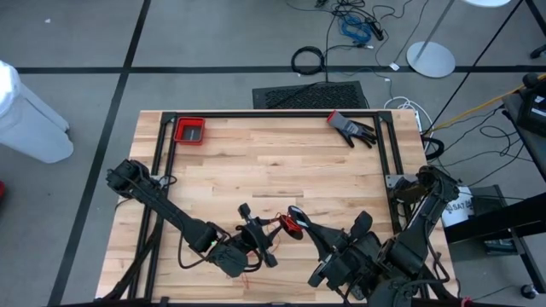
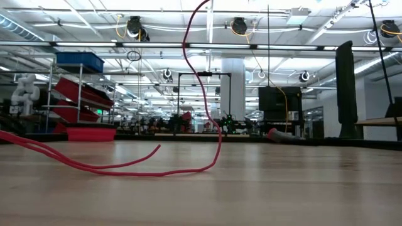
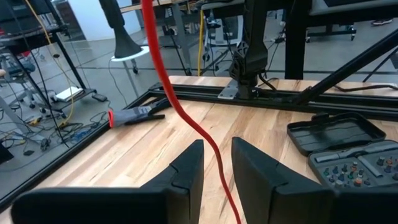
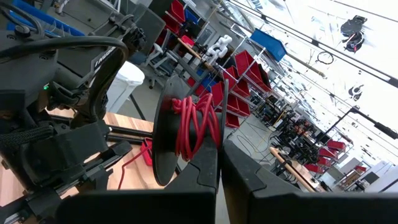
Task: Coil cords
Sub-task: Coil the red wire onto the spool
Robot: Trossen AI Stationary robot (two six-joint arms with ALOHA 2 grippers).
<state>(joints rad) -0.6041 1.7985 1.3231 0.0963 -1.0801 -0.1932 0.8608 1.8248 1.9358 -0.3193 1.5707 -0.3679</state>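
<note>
The red cord (image 3: 180,109) near the desk's front edge runs loosely between my left pincer's (image 3: 216,177) part-open fingers, half wound on the spool (image 4: 186,134) my closed right pincer (image 4: 219,180) pinches, so I think it could slip out and unwind.

The surface (image 1: 281,162) is pale wood in jointed strips, smooth with a soft sheen. The red cord (image 2: 201,81) looks like smooth, slightly glossy plastic-coated string, part of it wound on a matt black disc (image 4: 163,140). The left hand (image 3: 216,168) has matt dark plastic fingers (image 3: 186,171). A black frame (image 1: 273,115) of matt metal borders the surface. The red bin (image 1: 189,130) looks like glossy plastic; the glove (image 1: 351,128) is grey cloth.
</note>
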